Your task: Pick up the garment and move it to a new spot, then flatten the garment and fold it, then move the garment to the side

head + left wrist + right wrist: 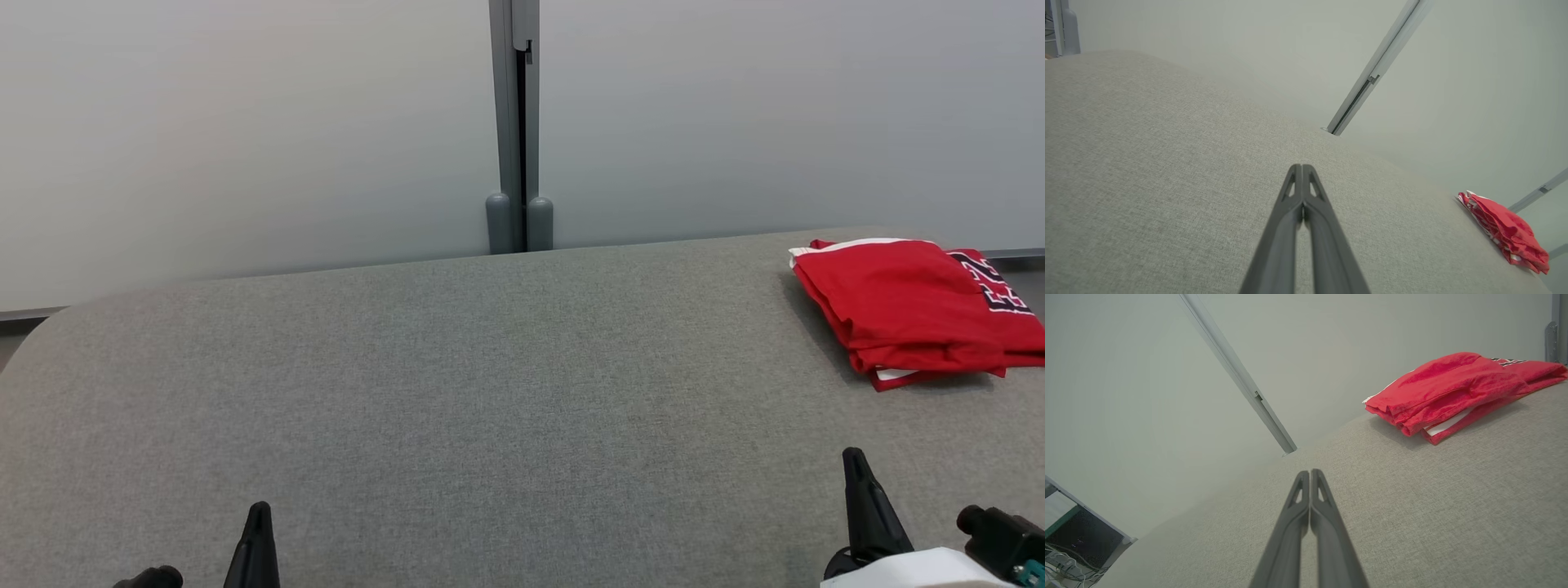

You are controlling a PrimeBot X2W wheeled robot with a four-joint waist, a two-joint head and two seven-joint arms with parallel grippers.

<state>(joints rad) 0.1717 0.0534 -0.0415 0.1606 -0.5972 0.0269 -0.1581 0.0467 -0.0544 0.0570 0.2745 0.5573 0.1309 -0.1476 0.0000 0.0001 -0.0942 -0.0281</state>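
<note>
Both claws are closed with nothing between their fingers. The left claw (pixel 260 514) hovers low over the grey fabric counter (pixel 490 392), its two dark fingers pressed tip to tip in the left wrist view (pixel 1301 167). The right claw (pixel 854 459) sits likewise over bare fabric, fingers together (pixel 1309 473).

The garment (pixel 886 306), a red T-shirt showing white edging, lies folded ahead of the right claw and a little to its right, clear of the fingers and near the counter's far edge. It is well apart from the left claw, far off to that claw's right (pixel 1504 228). It has a red part (pixel 998 287) with black white-edged print, which sticks out on the side away from both claws (pixel 1533 369).
</note>
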